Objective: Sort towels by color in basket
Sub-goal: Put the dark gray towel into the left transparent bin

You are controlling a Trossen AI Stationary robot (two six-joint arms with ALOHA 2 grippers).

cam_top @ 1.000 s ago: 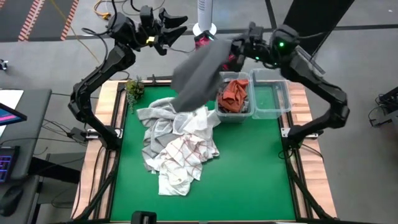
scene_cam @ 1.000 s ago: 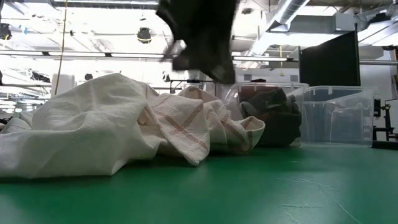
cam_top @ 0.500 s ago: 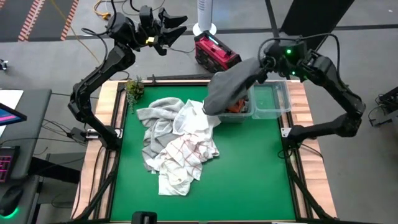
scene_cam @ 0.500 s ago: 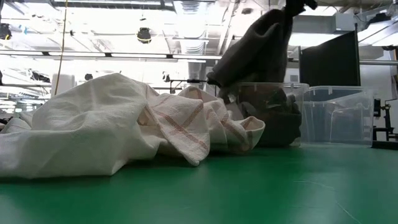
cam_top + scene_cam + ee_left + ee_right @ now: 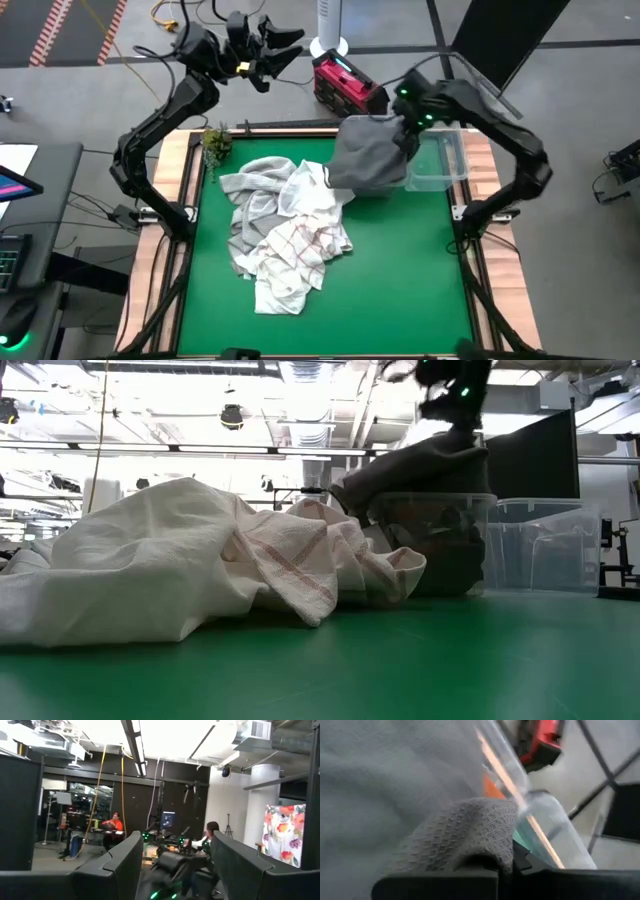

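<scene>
The right gripper (image 5: pixel 408 128) grips a dark grey waffle-weave towel (image 5: pixel 370 158), draped limp over the nearer of two clear plastic bins (image 5: pixel 432 540) where rust-orange cloth already lies. A crumpled heap of white, light grey and red-checked towels (image 5: pixel 285 232) waits unsorted on green felt. The left gripper (image 5: pixel 272 48) hangs aloft, fingers spread.

a heap of towels (image 5: pixel 285 235) lies left of centre on the table (image 5: pixel 400 290). right of it, at the far edge, one towel (image 5: pixel 372 155) drapes over a bin (image 5: pixel 430 545) (a second bin (image 5: pixel 440 160) stands just right).
</scene>
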